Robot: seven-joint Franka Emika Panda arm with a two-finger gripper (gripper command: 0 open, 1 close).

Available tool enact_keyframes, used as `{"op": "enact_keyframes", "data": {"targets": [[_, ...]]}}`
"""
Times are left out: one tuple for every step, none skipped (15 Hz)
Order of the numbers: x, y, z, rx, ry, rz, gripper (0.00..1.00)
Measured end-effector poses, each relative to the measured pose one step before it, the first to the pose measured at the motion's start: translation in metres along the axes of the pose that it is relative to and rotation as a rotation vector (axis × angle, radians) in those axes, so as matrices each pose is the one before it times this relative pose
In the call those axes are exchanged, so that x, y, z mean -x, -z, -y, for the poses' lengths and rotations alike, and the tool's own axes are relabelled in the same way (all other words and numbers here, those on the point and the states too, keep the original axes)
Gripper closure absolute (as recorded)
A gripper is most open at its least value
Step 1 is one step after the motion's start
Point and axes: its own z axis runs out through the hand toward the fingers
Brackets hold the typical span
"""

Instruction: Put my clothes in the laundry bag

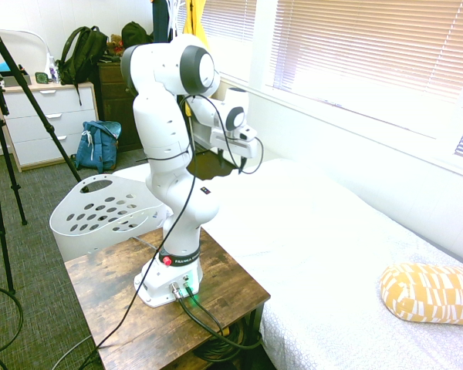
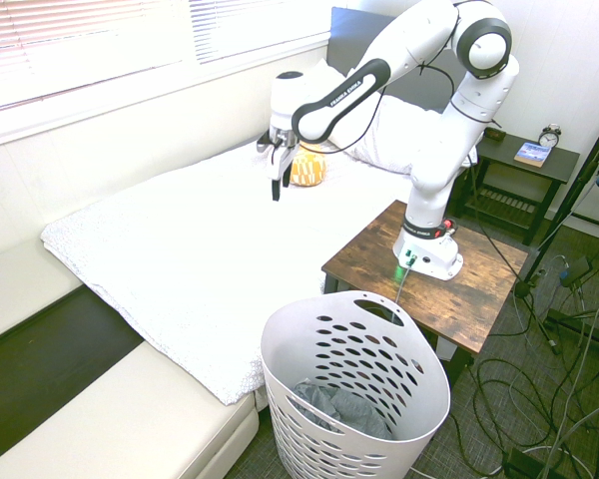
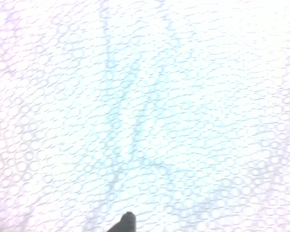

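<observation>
Pincer (image 1: 231, 162) points down above the bed (image 1: 316, 231), fingers apart; in the first exterior view, bed at the desk's (image 1: 112, 281) three o'clock, basket (image 1: 81, 239) at eleven.

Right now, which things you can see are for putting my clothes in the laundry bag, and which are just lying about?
For the job:
- grey clothes, inside the basket
- white laundry basket

Just about:
- yellow patterned pillow, on the bed
- blue backpack, by the drawers
- alarm clock
</observation>
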Motion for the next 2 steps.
{"op": "enact_keyframes", "data": {"targets": [[-0.02324, 0.00639, -0.02724, -0.01081, -0.03155, -0.00470, 0.00], [-0.02011, 0.00630, -0.02563, -0.00752, -0.02905, -0.00479, 0.00]]}}
